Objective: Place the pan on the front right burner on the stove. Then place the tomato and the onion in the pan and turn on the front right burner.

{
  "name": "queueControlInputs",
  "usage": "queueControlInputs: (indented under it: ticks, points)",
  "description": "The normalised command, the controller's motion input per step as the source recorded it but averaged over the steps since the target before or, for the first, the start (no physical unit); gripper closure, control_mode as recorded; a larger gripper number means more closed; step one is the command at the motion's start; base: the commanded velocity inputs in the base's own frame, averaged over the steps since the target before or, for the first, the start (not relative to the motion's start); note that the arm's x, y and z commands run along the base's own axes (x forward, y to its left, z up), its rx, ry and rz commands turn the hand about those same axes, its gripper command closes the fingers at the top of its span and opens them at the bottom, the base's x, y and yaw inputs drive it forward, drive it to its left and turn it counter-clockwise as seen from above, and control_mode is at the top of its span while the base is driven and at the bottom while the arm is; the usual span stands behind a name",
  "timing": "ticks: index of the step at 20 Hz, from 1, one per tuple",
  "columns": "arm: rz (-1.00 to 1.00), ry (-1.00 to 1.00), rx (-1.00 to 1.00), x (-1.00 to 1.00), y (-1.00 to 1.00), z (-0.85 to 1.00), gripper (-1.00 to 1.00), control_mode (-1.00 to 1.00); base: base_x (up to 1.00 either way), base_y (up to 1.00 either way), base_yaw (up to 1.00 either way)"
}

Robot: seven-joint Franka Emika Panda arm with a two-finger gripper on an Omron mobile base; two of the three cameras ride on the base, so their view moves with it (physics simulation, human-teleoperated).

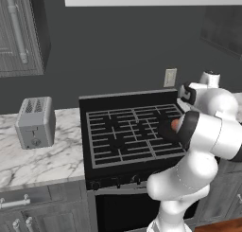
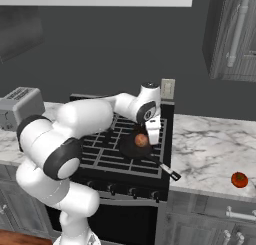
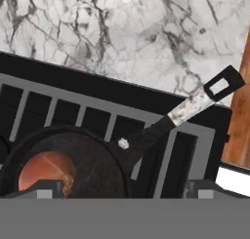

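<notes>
The black pan (image 2: 131, 148) sits on the front right burner (image 2: 146, 161) of the stove (image 2: 97, 154), its long handle (image 2: 167, 170) pointing out over the front right corner. Inside it lies the dull tan-orange onion (image 2: 141, 139), which the hand view shows at the left of the pan (image 3: 97, 165) as a round onion (image 3: 46, 169). My gripper (image 2: 153, 132) hangs open just above the pan, beside the onion, holding nothing. The bright red tomato (image 2: 239, 179) rests on the marble counter (image 2: 210, 149) far to the right. In the left base view my arm covers most of the pan (image 1: 165, 129).
A silver toaster (image 1: 35, 122) stands on the counter left of the stove. A row of knobs (image 2: 132, 191) lines the stove's front edge. A wall outlet (image 2: 167, 89) sits behind the stove. Cabinets hang at the upper right (image 2: 232, 34).
</notes>
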Motion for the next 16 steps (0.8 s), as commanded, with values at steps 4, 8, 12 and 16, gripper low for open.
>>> queueControlInputs:
  ticks: [4, 8, 12, 16]
  points:
    - [0.00, 0.00, -0.01, -0.18, -0.69, 0.00, -1.00, -1.00, 0.00, 0.00, 0.00]
    - [0.00, 0.01, 0.00, -0.17, -0.61, 0.00, -1.00, -1.00, 0.00, 0.00, 0.00]
    - [0.00, 0.00, 0.00, -0.13, -0.60, 0.00, -1.00, -1.00, 0.00, 0.00, 0.00]
    - [0.00, 0.00, 0.00, -0.22, -0.54, 0.00, -1.00, -1.00, 0.00, 0.00, 0.00]
